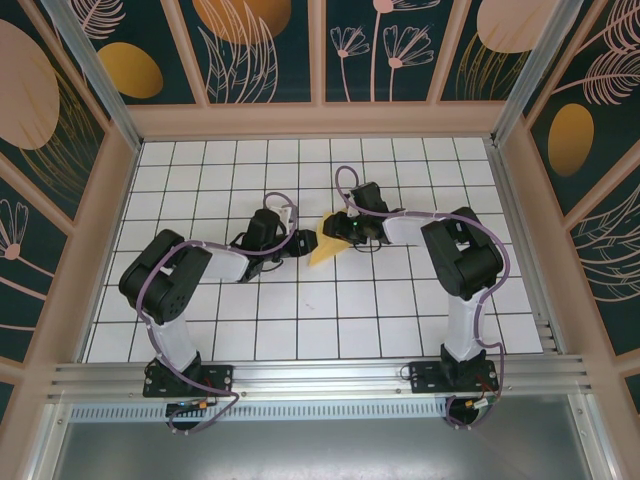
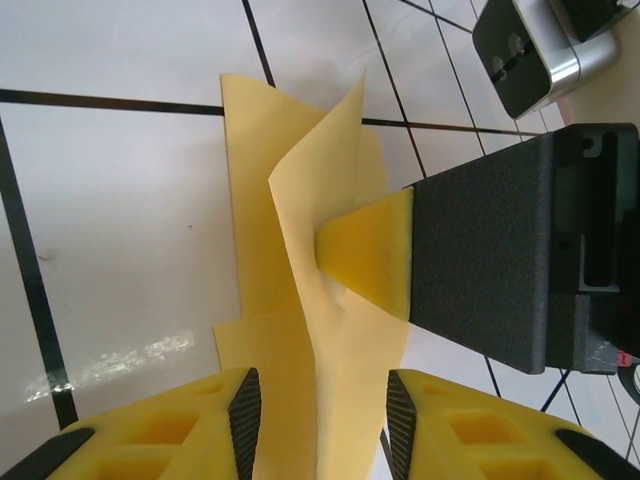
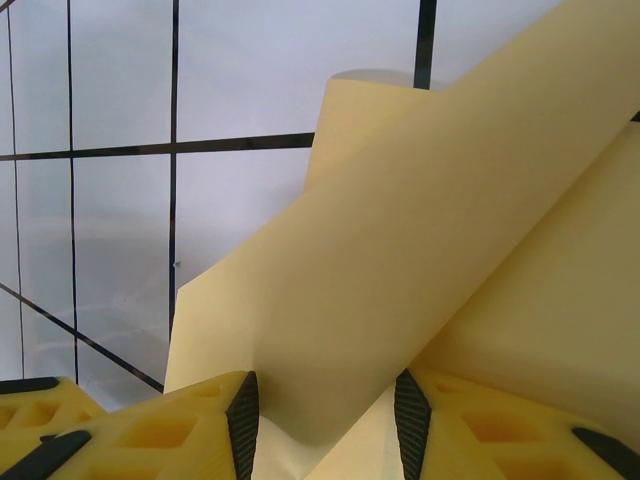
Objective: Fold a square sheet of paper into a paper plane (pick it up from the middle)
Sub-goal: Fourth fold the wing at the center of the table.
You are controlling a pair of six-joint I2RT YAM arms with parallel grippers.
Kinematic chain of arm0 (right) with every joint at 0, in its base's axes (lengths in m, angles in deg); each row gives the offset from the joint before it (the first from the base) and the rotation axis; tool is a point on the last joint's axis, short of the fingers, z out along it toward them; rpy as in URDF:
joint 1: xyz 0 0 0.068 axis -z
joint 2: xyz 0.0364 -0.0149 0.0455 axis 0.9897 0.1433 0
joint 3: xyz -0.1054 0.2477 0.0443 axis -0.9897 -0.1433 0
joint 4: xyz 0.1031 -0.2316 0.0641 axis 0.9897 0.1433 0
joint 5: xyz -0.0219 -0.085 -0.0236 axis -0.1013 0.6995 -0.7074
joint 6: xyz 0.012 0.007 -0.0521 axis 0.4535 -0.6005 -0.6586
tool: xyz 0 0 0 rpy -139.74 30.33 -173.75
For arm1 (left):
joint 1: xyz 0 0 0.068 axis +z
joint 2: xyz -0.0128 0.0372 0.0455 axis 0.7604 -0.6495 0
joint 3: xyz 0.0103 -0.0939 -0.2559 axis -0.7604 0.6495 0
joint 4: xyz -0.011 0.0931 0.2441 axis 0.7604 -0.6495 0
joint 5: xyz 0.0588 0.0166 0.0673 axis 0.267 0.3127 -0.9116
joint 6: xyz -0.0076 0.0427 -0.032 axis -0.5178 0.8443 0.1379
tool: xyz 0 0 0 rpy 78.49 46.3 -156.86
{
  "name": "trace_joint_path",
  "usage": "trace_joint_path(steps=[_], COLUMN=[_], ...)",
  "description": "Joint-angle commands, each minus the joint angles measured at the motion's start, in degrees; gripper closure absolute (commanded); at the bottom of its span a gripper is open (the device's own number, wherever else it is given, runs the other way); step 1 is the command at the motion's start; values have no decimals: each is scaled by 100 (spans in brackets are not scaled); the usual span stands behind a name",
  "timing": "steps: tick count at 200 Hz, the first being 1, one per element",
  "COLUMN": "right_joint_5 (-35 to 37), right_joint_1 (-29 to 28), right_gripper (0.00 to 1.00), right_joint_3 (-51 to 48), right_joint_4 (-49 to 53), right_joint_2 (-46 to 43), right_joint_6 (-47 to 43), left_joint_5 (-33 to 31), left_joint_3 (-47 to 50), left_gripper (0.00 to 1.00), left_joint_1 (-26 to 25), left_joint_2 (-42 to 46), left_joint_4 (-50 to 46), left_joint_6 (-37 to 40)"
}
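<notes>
The square sheet of paper (image 1: 322, 248), pale yellow and partly folded into a pointed wedge, lies on the white grid table between both grippers. My left gripper (image 1: 303, 243) reaches it from the left. In the left wrist view a raised fold of the paper (image 2: 290, 200) stands between my left gripper's (image 2: 322, 400) open jaws, clear of both pads. A yellow fingertip (image 2: 375, 260) of the right gripper presses into the paper there. My right gripper (image 1: 347, 232) comes in from the right. In its wrist view a slanted flap of paper (image 3: 420, 230) runs between the right gripper's (image 3: 325, 400) parted jaws.
The gridded table (image 1: 300, 320) is boxed in by wooden side walls (image 1: 115, 200) and a back wall. The two grippers are almost touching over the paper. The right gripper's black body (image 2: 520, 260) stands close in front of the left wrist camera.
</notes>
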Motion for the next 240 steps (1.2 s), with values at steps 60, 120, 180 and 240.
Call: trace_joint_path(steps=[60,120,180,240], right_joint_5=[455,429,433,436], right_joint_1=[19,19,18,16], right_gripper=[58,58,59,59], right_joint_3=[17,4,-13,-32], right_joint_4=[478,445,435,427], right_joint_2=[347,360,369,386], right_joint_6=[-89,-70,-66,-61], left_joint_5=[533,567,554,460], left_joint_3=[116,192,236,206], left_gripper=[75,75,75,76], left_joint_1=[7,-42,-120,-175], left_joint_2=[-28,-18,23,57], left_joint_4=[-317,-523,-753,-869], left_joint_6=[-132,-96,-44,-8])
